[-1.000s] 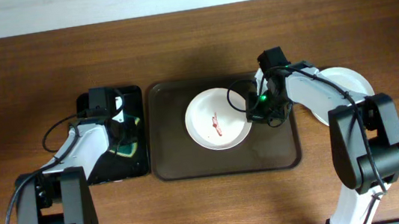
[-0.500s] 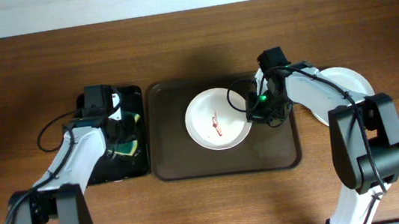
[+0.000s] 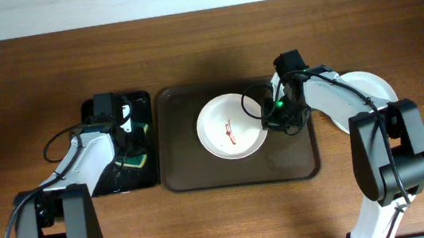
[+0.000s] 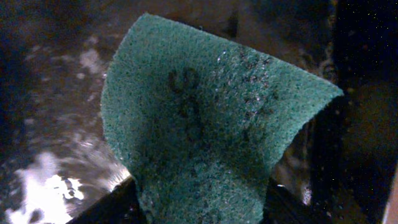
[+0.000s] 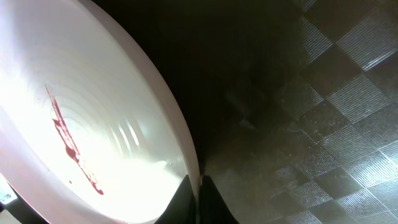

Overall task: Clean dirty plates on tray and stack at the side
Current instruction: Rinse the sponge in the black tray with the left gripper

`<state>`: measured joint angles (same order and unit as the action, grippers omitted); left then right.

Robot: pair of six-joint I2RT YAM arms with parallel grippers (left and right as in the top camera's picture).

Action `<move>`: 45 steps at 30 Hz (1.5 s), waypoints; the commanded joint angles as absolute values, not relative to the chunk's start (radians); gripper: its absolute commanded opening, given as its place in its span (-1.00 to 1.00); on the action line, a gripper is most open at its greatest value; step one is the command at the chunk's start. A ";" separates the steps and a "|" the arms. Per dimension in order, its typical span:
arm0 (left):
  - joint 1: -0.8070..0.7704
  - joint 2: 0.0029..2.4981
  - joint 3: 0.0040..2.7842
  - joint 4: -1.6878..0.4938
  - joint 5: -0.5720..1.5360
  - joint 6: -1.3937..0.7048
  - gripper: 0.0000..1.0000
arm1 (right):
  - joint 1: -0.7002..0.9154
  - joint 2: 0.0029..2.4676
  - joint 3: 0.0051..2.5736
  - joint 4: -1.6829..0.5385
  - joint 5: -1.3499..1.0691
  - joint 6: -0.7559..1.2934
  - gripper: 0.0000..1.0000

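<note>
A white plate [image 3: 231, 126] with a red sauce smear lies in the dark brown tray [image 3: 202, 176]. My right gripper [image 3: 269, 117] is shut on the plate's right rim. In the right wrist view the rim [image 5: 180, 134] runs between the closed fingertips, with the red smear [image 5: 68, 143] inside. My left gripper [image 3: 132, 141] hangs over the small black tray [image 3: 103, 179]. A green sponge [image 4: 205, 118] stands curled up between its fingers [image 4: 112, 208], filling the gap. A second white plate [image 3: 368, 85] rests on the table to the right, partly under my right arm.
The black tray lies just left of the brown tray, and its wet bottom [image 4: 56, 180] glints. Bare wooden table [image 3: 224, 222] surrounds both trays. Both arms' bases stand at the front edge.
The left arm has shifted slightly over the black tray, and its jaws widened and then narrowed around the sponge. The right arm and the plate have not moved.
</note>
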<state>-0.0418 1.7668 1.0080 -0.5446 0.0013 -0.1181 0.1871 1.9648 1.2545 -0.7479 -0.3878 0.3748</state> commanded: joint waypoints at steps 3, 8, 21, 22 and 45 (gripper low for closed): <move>-0.041 1.819 1.015 -0.562 0.012 -0.111 -1.00 | 0.191 1.977 1.249 -0.745 -0.408 0.383 -0.92; -0.041 1.784 1.027 -0.576 0.012 -0.119 -1.00 | 0.191 1.977 1.249 -0.745 -0.408 0.383 -0.92; -0.034 1.554 1.036 -0.569 0.012 -0.130 -1.00 | 0.190 1.977 1.249 -0.745 -0.408 0.383 -0.92; -0.034 1.539 1.036 -0.569 0.012 -0.130 -1.00 | 0.190 1.977 1.249 -0.745 -0.408 0.383 -0.92; -0.034 1.512 1.036 -0.554 0.013 -0.130 -1.00 | 0.190 1.977 1.249 -0.745 -0.408 0.383 -0.92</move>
